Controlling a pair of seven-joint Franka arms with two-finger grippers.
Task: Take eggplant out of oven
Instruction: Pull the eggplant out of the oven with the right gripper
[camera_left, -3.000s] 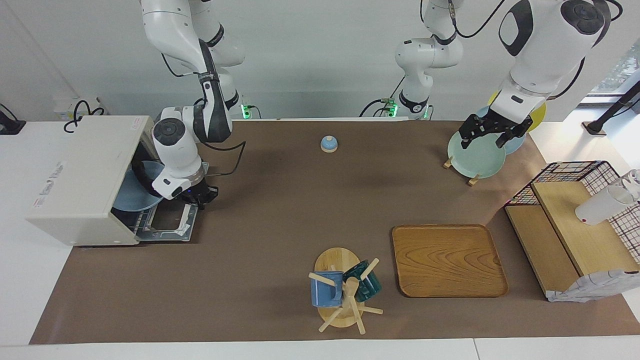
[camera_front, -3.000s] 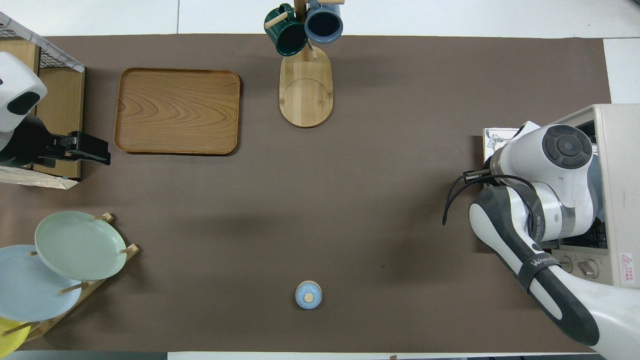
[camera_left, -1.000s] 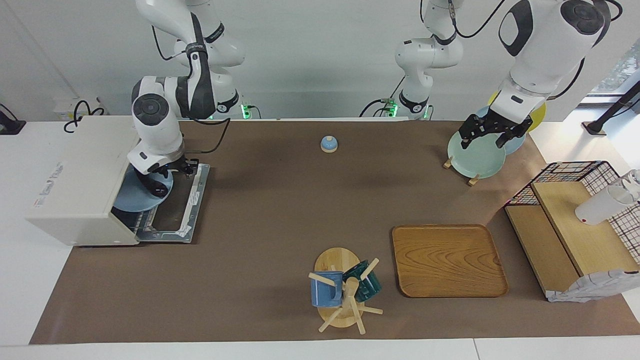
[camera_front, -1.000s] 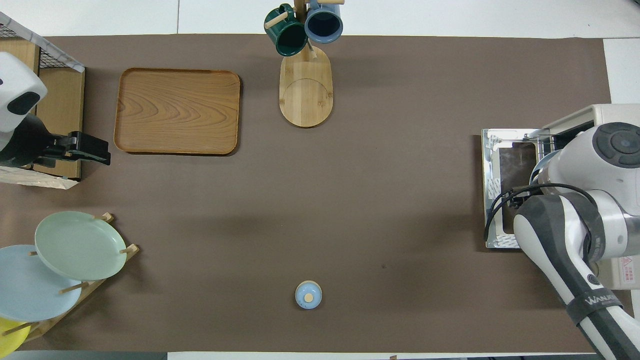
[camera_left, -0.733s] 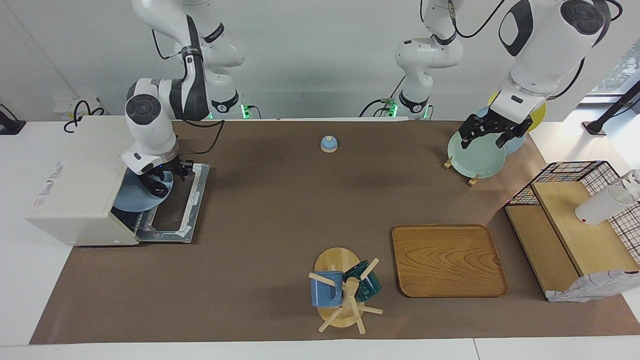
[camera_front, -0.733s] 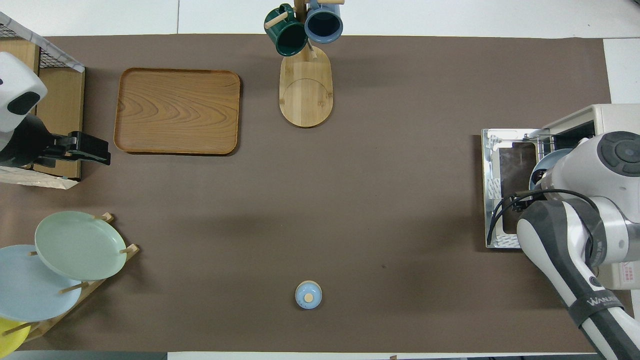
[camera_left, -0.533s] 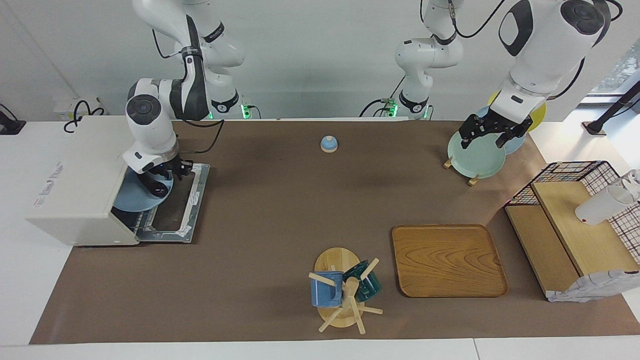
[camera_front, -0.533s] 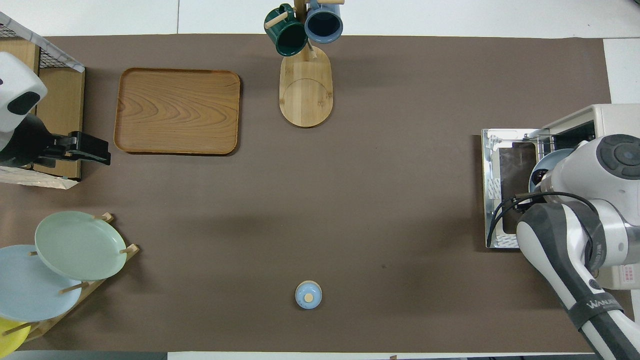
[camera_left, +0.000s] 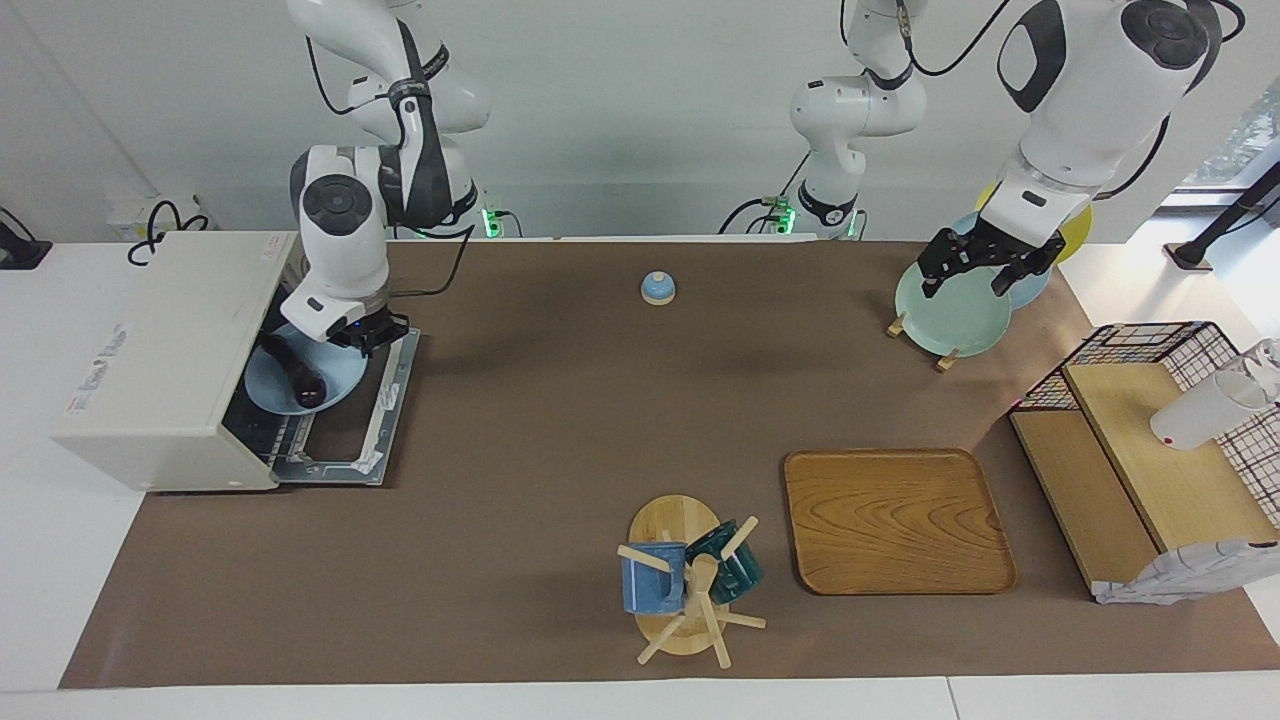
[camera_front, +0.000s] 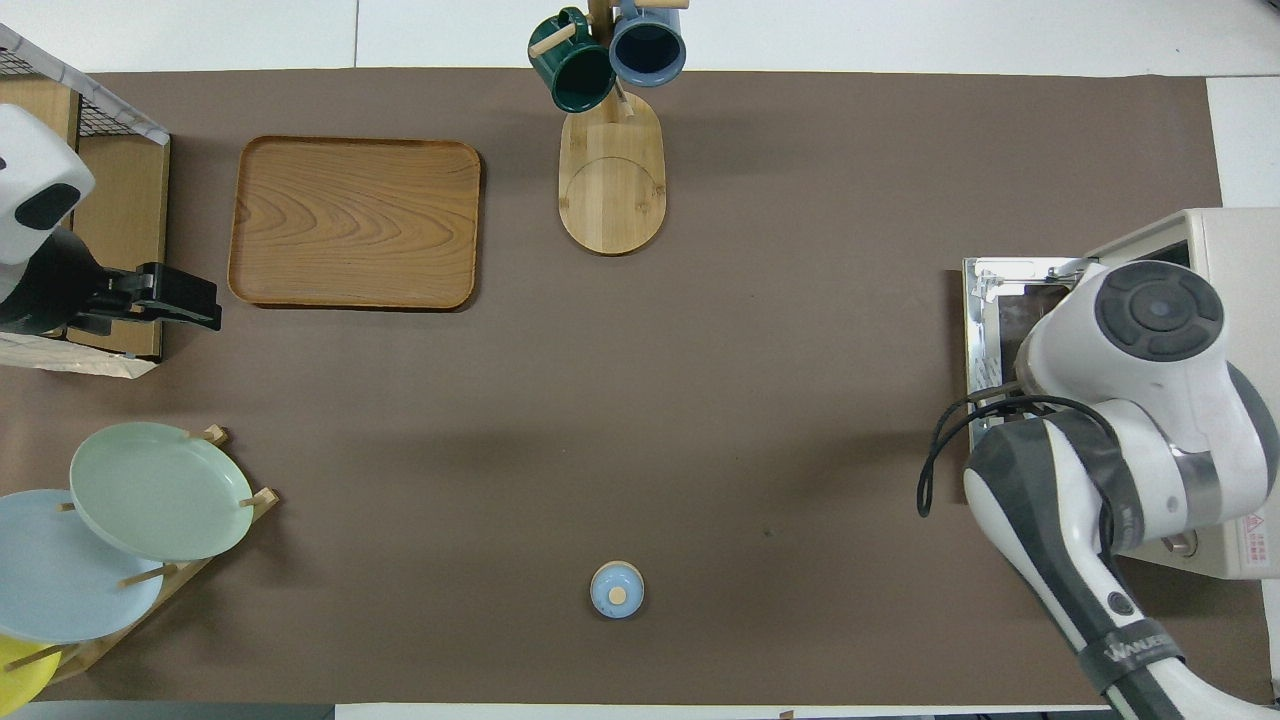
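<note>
The cream-white oven (camera_left: 160, 360) stands at the right arm's end of the table, its door (camera_left: 375, 410) folded down flat. The dark eggplant (camera_left: 297, 375) lies on a light blue plate (camera_left: 335, 385) that sticks out of the oven mouth over the door. My right gripper (camera_left: 365, 337) is shut on the rim of that plate, beside the eggplant and not on it. In the overhead view the right arm's wrist hides the plate and the eggplant; only the oven (camera_front: 1235, 240) and its door (camera_front: 985, 300) show. My left gripper (camera_left: 975, 265) waits open by the wooden shelves.
A plate rack (camera_left: 950, 315) with several plates stands at the left arm's end, beside a wire basket with wooden shelves (camera_left: 1150, 450). A wooden tray (camera_left: 895, 520) and a mug stand (camera_left: 685, 585) lie farther from the robots. A small blue bell (camera_left: 657, 288) sits near the robots.
The right gripper has closed on the blue plate's rim and drawn the plate, with the eggplant on it, partly out over the open door. The left arm has not moved.
</note>
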